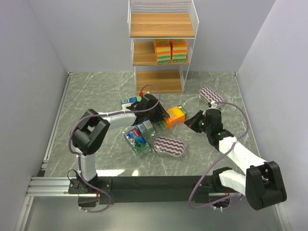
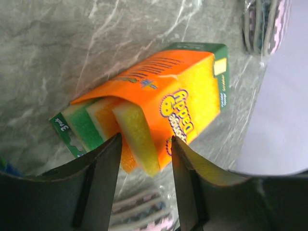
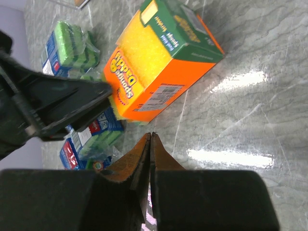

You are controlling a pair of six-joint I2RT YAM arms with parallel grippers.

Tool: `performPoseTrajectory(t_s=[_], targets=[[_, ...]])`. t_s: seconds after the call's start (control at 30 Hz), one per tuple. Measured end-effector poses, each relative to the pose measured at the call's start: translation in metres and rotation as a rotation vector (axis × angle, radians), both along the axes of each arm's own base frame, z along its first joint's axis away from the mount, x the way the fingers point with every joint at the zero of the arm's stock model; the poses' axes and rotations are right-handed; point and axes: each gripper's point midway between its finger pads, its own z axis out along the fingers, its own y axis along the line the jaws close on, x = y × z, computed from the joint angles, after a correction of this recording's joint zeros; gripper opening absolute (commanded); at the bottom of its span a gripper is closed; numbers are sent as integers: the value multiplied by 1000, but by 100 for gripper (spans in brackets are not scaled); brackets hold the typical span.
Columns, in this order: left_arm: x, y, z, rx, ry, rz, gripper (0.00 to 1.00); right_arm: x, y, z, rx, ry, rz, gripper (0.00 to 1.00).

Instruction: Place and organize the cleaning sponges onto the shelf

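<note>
An orange sponge pack (image 1: pixel 174 117) with yellow and green layers lies on the table; it also shows in the left wrist view (image 2: pixel 168 91) and the right wrist view (image 3: pixel 159 62). My left gripper (image 1: pixel 155 109) (image 2: pixel 144 147) is open, and its jaws straddle the pack's near end without closing on it. My right gripper (image 1: pixel 194 121) (image 3: pixel 150 135) is shut and empty, just right of the pack. Two orange packs (image 1: pixel 170 50) stand on the middle board of the shelf (image 1: pixel 162 25). Purple-white striped oval pads lie at the front (image 1: pixel 169 146) and back right (image 1: pixel 211 95).
Blue-green printed packs lie left of the orange pack (image 1: pixel 138 134) (image 3: pixel 89 139), with one more behind my left gripper (image 1: pixel 129 101). Grey walls close in the table on both sides. The shelf's top and bottom boards hold nothing.
</note>
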Motion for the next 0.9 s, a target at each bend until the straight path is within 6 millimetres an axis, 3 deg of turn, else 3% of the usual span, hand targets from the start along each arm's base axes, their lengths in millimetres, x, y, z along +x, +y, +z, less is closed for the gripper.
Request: performPoseTrajectory(t_s=[0.07,0.13,0.2,0.23,0.3,0.67,0.9], targets=[[4,-4,-3,-6,7,5,46,0,0,2,1,-7,0,7],[9,-8,-3,-15,5,8,35,-1,-1,4,-2,-15,-1,6],[10,-10,-5,-26,4,8,23,-2,-2,7,-6,-21,-3,5],[12,-12,-3,-41,0,9,10,-2,-3,7,-8,-25,-4,4],[14,-13,1,-58,-7,10,0,-4,-4,8,-10,-28,-4,4],[15,-12,-1,-73,-16,12,0,-9,-6,9,-18,-31,-8,3],[-2,-2,14,-99,-18,0,0,-12,-9,6,-20,-24,-13,2]])
